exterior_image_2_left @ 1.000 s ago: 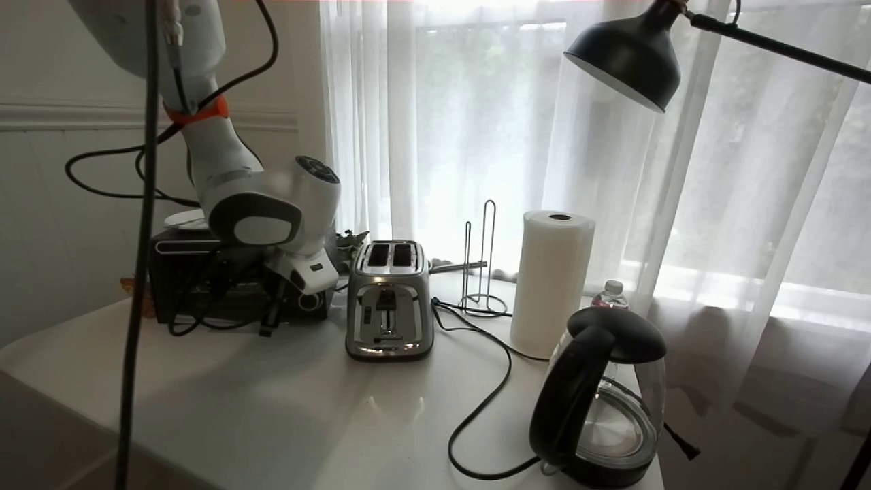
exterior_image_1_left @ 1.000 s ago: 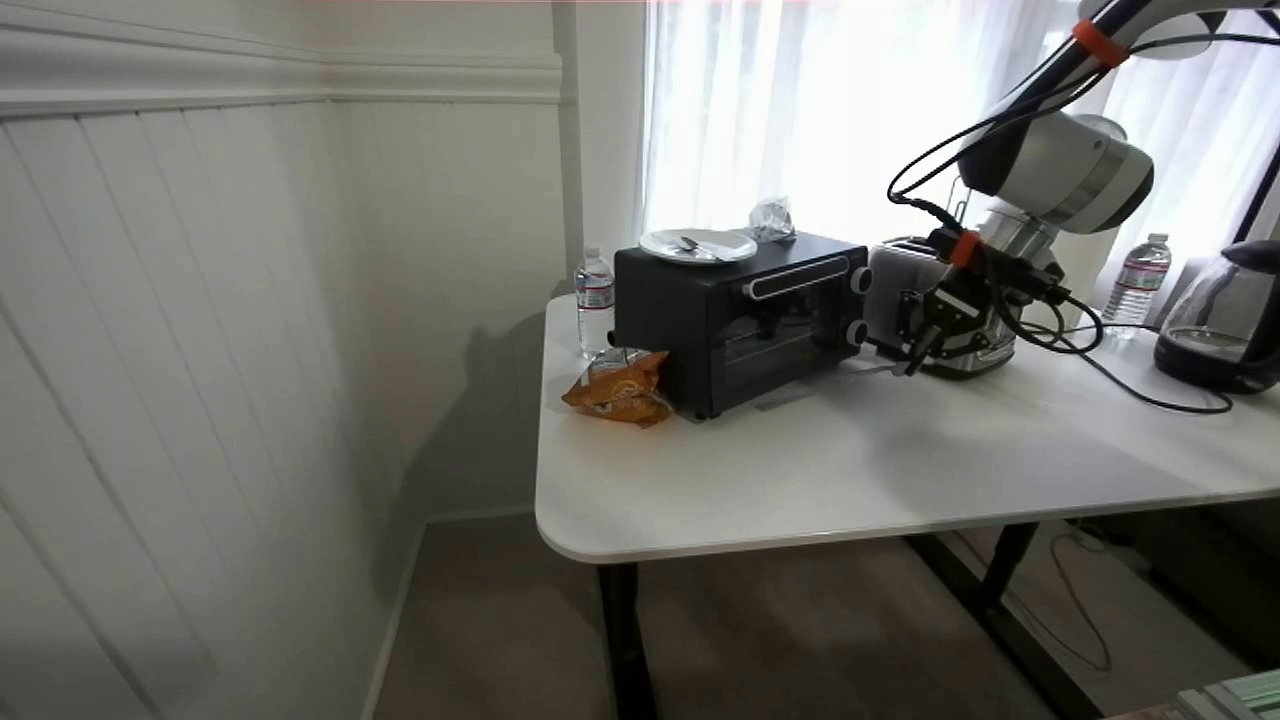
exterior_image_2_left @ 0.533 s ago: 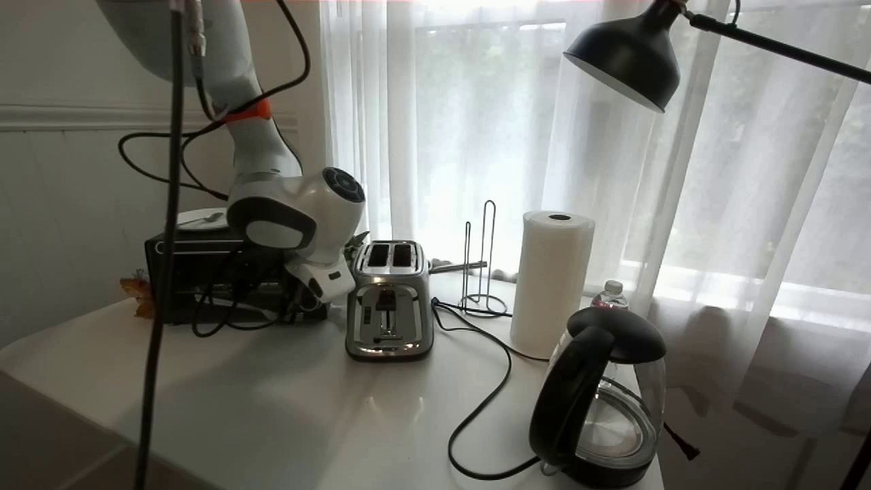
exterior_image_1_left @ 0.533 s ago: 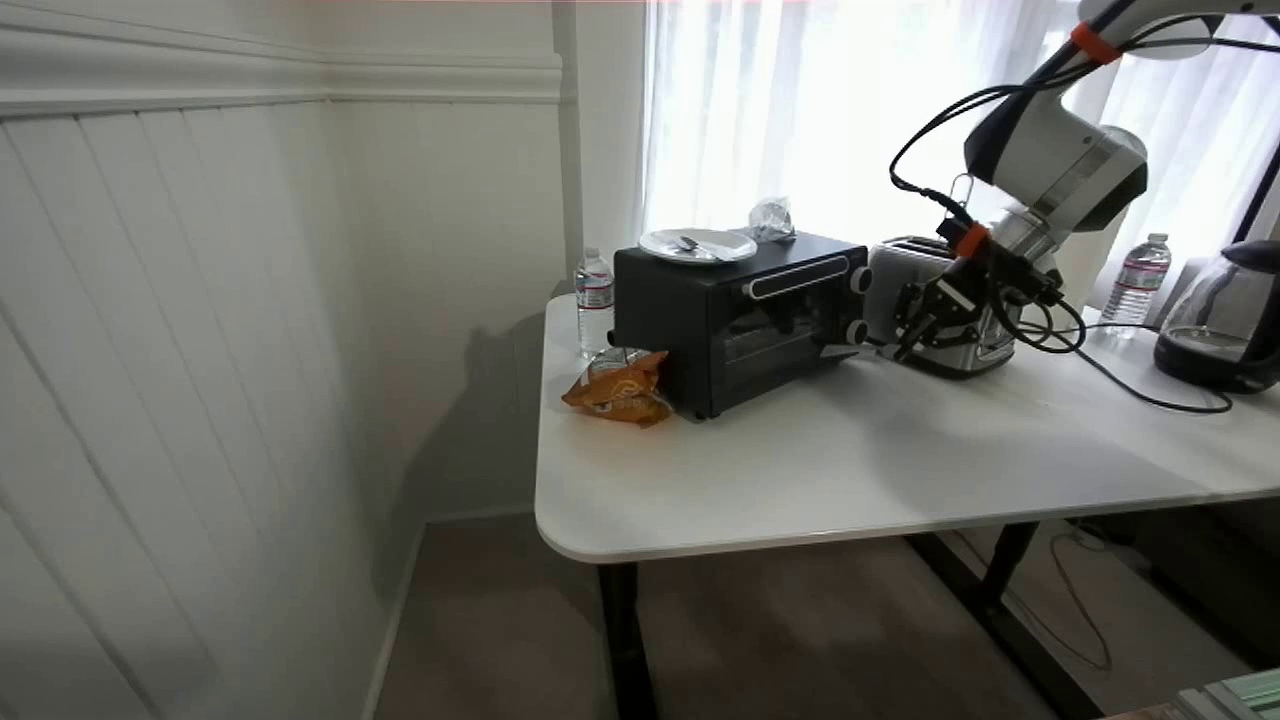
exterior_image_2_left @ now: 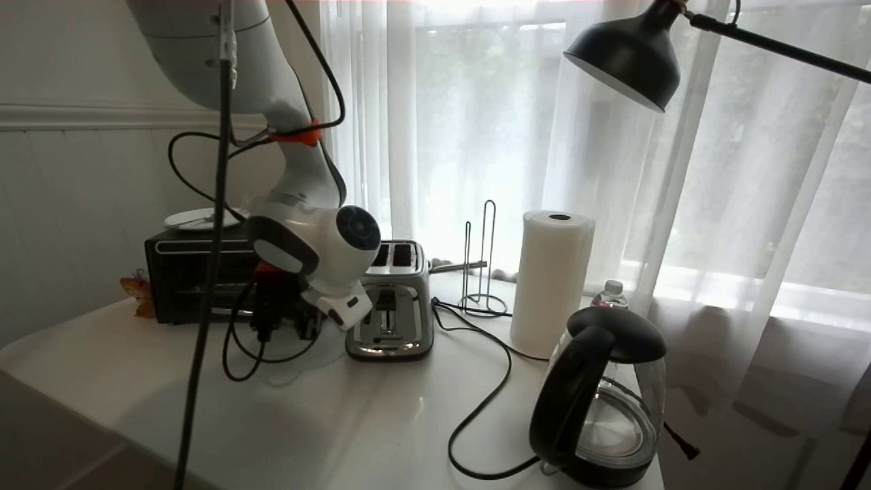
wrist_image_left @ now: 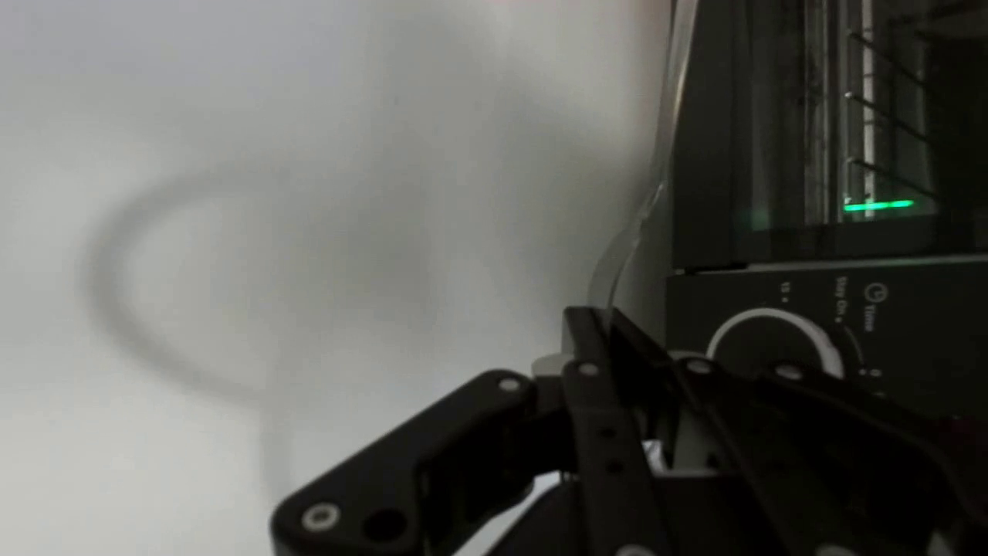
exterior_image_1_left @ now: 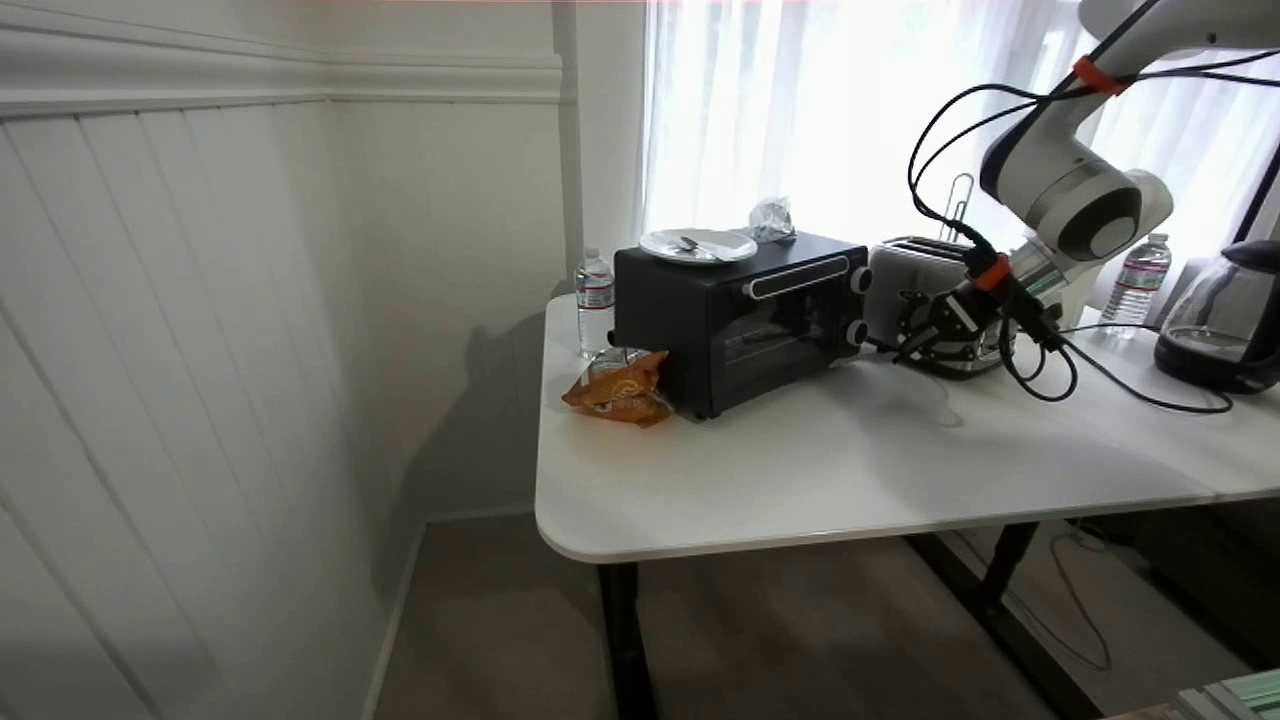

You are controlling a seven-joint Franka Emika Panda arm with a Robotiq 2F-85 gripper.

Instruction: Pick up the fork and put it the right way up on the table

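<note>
- The white table (exterior_image_1_left: 740, 480), rounded at the corners, stands on dark legs.
- The robot arm (exterior_image_1_left: 1045, 165) reaches down over it.
- A black oven (exterior_image_1_left: 725, 330) sits on the table.
- The silver toaster (exterior_image_2_left: 395, 313) is just beside the oven.
- A glass kettle (exterior_image_2_left: 599, 401) stands near a roll of paper towels (exterior_image_2_left: 552, 286).
- 1 water bottle (exterior_image_1_left: 596, 305) is just beside the oven, a 2nd bottle (exterior_image_1_left: 1138, 280) near the kettle.
- A white plate (exterior_image_1_left: 735, 246) rests on the oven.
- The gripper (wrist_image_left: 607, 328), near the oven's front, is clenched on the fork (wrist_image_left: 664, 158).
- An orange bag (exterior_image_1_left: 622, 392) lies just beside the oven.
- The fork shows edge-on in the wrist view; I cannot tell which way up it is.
- A small metal utensil (exterior_image_1_left: 690, 243) lies on the plate.
</note>
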